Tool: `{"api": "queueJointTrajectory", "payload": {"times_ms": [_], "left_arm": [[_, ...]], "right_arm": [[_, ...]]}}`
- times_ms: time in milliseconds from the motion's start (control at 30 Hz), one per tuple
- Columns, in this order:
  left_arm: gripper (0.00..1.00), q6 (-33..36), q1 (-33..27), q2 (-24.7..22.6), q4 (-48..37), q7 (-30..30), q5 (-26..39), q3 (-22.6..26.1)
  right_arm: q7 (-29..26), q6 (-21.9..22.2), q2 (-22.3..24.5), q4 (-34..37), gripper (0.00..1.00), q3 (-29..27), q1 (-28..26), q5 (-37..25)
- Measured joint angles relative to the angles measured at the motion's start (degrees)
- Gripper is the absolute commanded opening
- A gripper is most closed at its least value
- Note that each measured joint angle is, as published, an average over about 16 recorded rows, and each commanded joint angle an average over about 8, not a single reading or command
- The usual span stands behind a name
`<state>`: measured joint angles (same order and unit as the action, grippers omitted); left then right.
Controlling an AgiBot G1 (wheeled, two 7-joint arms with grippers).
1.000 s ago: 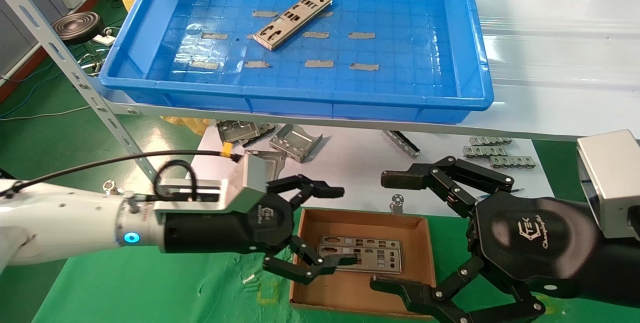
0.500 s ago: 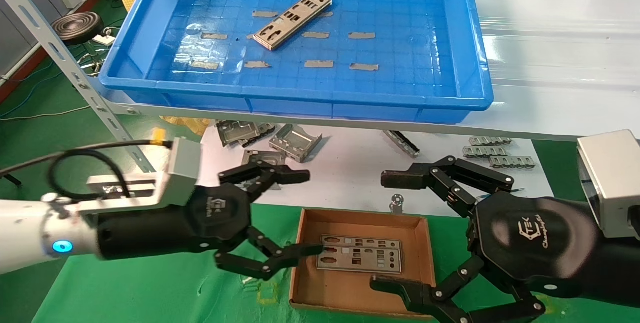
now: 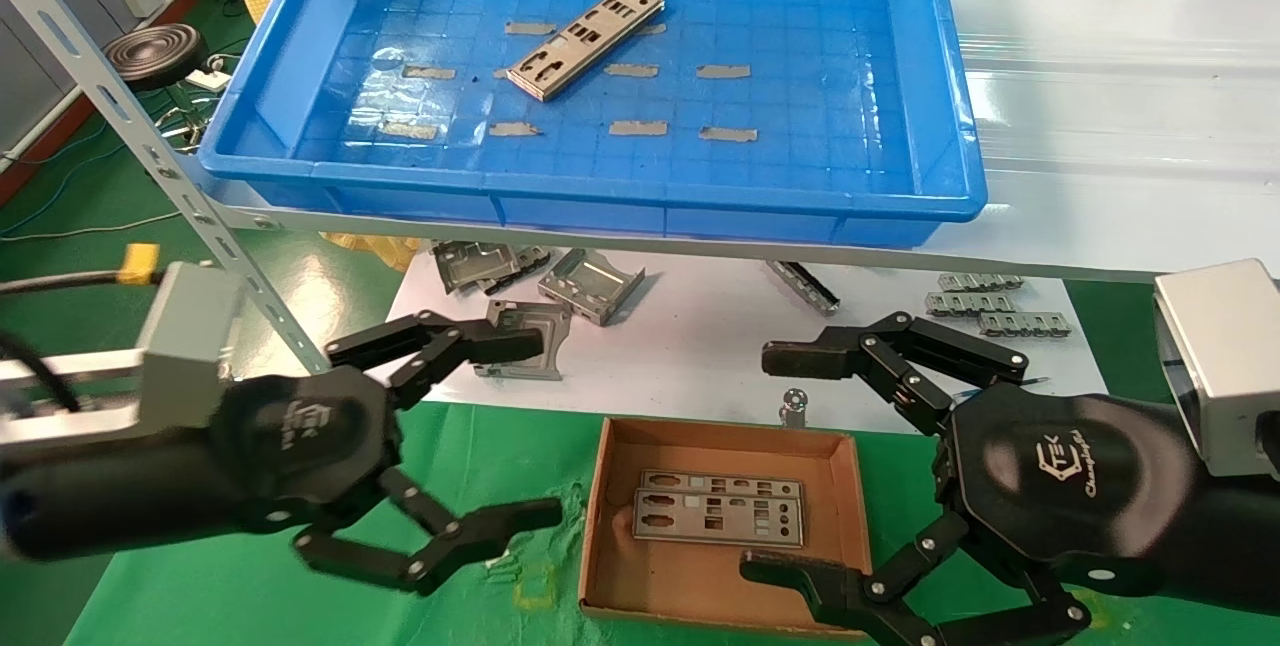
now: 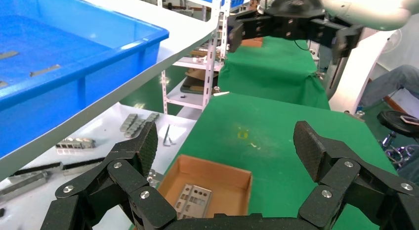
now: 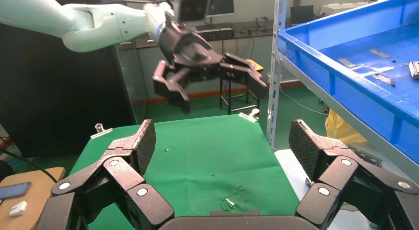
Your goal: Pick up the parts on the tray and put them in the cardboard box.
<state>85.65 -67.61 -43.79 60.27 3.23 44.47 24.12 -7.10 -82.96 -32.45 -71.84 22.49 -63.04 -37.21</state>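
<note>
The bright-blue plastic tray (image 3: 300, 76), shallow with a grid-patterned floor and raised rim, sits on a shelf above the tabletop. One thin silver-grey punched plate (image 3: 586, 39) lies diagonally near the middle of the tray's far half, among short grey tape strips (image 3: 727, 134) stuck to the floor. On the green cloth (image 3: 250, 616) below stands the brown corrugated cardboard box (image 3: 725, 436), low-walled, with two flat plates (image 3: 720, 511) inside, overlapping and lying lengthwise across its floor, their rectangular and round cut-outs plain to see. Folded grey metal brackets (image 3: 590, 284) rest on a white sheet (image 3: 700, 346) just beyond the box.

The left gripper (image 3: 525, 431) hangs over the cloth beside the box's left wall, its black ribbed jaws spread wide and holding nothing. Half a second ago its lower finger reached over the plates in the box; it has since drawn back to the left, clear of the box. The right gripper (image 3: 775, 461), jaws also spread and empty, hovers at the box's right edge, unmoved from before.
</note>
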Motion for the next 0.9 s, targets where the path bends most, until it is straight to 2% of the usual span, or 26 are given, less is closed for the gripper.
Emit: {"api": "queueJointTrajectory", "payload": {"times_ms": [467,900], "left_arm": [[1.0,0.1,5.5,8.0,12.2,6.7,-2.4,-7.4],[1.0,0.1,6.6,9.5,14.4,7.8,-2.9,-8.8]], "right_arm": [[0.0,0.0,0.0,0.0,1.0,0.0,0.0,0.0],[0.0,0.0,0.0,0.0,1.0,0.0,0.0,0.0]]}}
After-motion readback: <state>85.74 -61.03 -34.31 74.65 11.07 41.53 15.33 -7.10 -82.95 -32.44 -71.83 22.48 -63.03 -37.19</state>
